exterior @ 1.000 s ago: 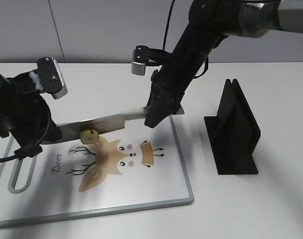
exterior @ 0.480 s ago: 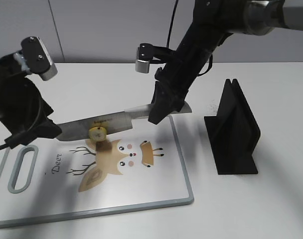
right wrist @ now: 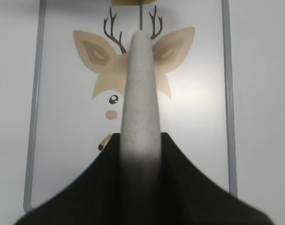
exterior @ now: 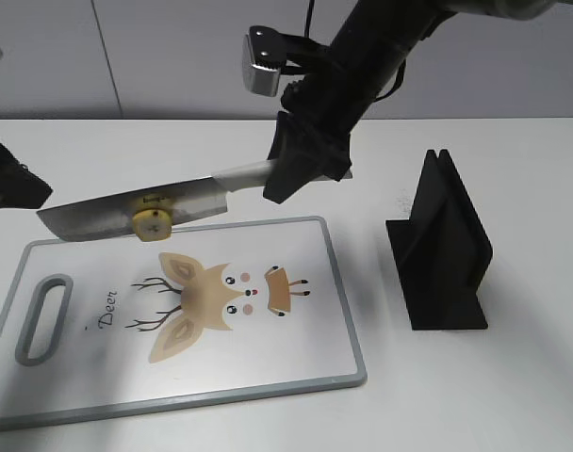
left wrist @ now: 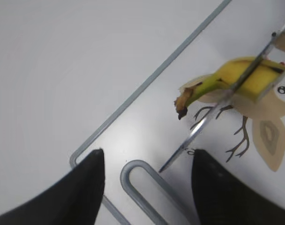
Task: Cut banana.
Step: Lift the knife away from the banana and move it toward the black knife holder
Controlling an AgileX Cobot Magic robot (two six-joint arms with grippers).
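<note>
Banana rides stuck on the knife pinched by the right tool; left tool, spread, draws away from it near the counter's left edge

R arm: I'm reaching in from upper right, right gripper angling down-left, clamping a knife handle | L arm: I'm holding it at far left edge, left gripper fingers spread, gripping nothing
</note>
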